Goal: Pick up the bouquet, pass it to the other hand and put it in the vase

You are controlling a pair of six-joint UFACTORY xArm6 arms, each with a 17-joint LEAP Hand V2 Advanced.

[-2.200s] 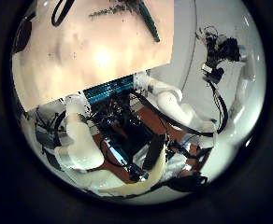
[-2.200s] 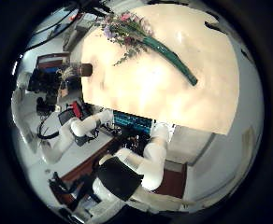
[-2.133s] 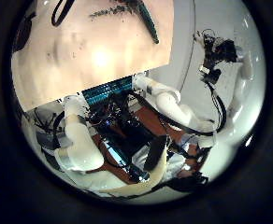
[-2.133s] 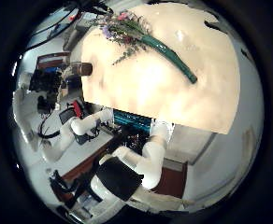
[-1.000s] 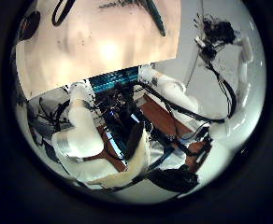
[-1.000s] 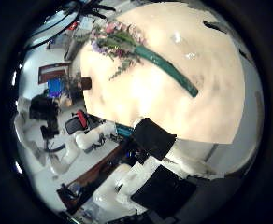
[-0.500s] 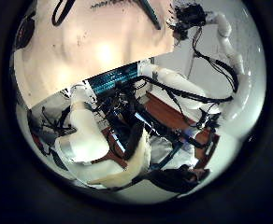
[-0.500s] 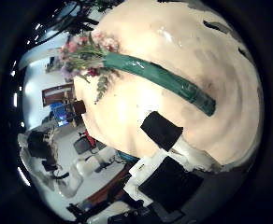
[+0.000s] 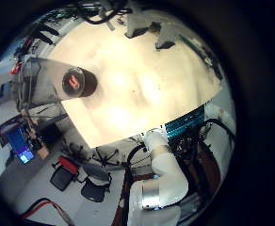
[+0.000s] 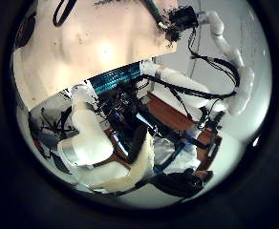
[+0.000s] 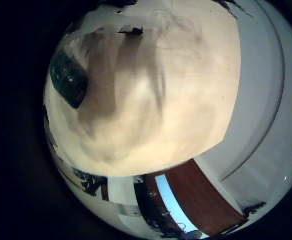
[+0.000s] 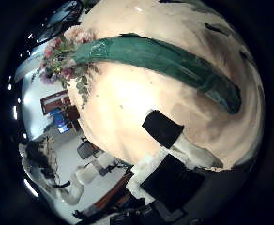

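Note:
The bouquet lies flat on the table [image 12: 146, 112] and fills much of the right thumb side palm view, so it is close under my right hand. Its wrapped stems [image 12: 165, 66] run across the view and its flower heads [image 12: 67, 52] lie near the table's edge. One of the right hand's fingertips [image 12: 162, 128] stands straight just above the table beside the stems, away from them. In the left thumb side palm view my right hand [image 10: 181, 19] hangs over the stem end [image 10: 159, 11]. The vase [image 9: 57, 80] stands upright on the table; it shows in the left little finger side palm view [image 11: 68, 75]. My left hand [image 10: 87, 143] holds nothing.
The table's edge [image 9: 128, 141] runs below my left hand, with floor, chairs and equipment [image 9: 76, 174] beyond it. Bare tabletop [image 9: 147, 85] lies between the vase and the bouquet.
My right hand has come down and in over the table, so the bouquet has grown large in its view. My left hand has hardly moved.

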